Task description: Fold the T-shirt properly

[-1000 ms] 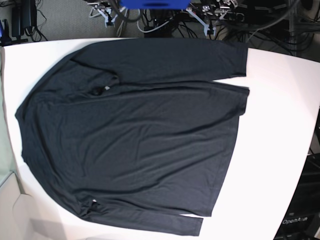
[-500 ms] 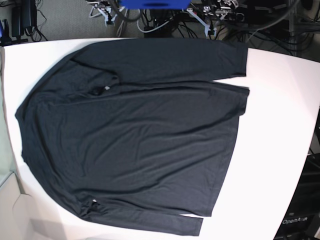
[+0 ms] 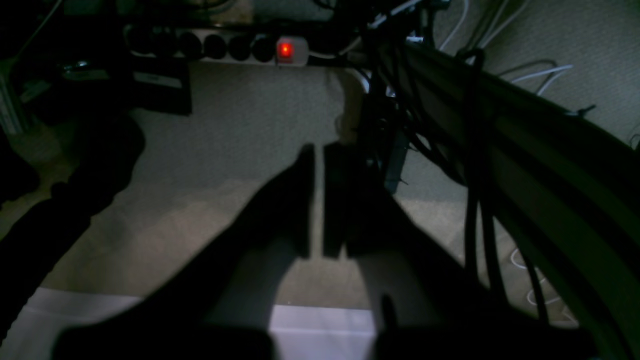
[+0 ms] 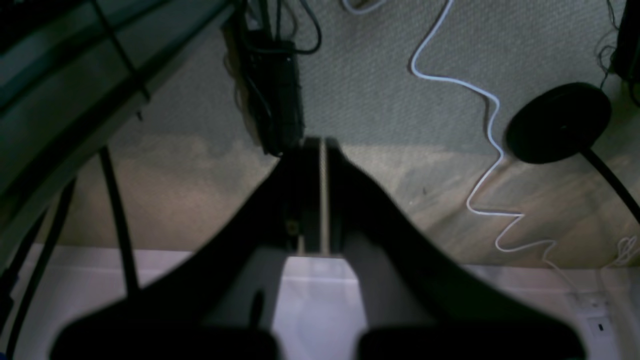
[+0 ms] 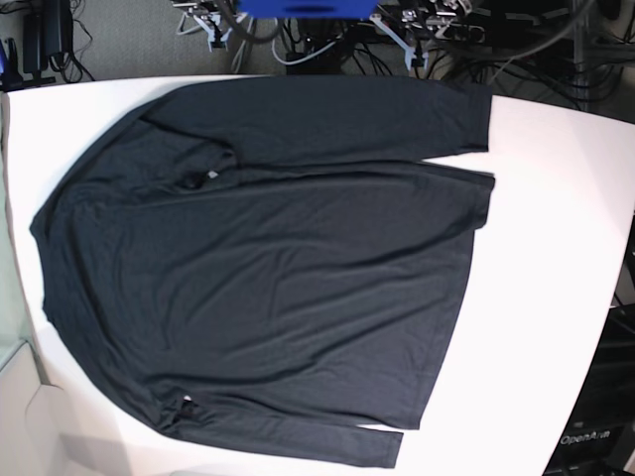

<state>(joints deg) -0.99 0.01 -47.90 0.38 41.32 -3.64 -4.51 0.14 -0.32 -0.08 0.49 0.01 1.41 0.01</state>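
Observation:
The black T-shirt [image 5: 268,268] lies spread flat on the white table [image 5: 556,248] and covers most of it. One long sleeve [image 5: 347,119] is laid along the far edge, the other [image 5: 298,436] along the near edge. Neither wrist view shows the shirt. My left gripper [image 3: 319,150] hangs past the table's edge over the carpet, its fingers [image 3: 300,200] shut with only a thin slit and nothing between them. My right gripper [image 4: 322,142] is likewise shut and empty, off the table above the floor.
A power strip with a red light [image 3: 285,50] and a bundle of cables [image 3: 470,150] lie behind the table. On the carpet are a white cable [image 4: 490,150] and a round black stand foot [image 4: 557,122]. Dark equipment [image 5: 605,416] stands at the table's right.

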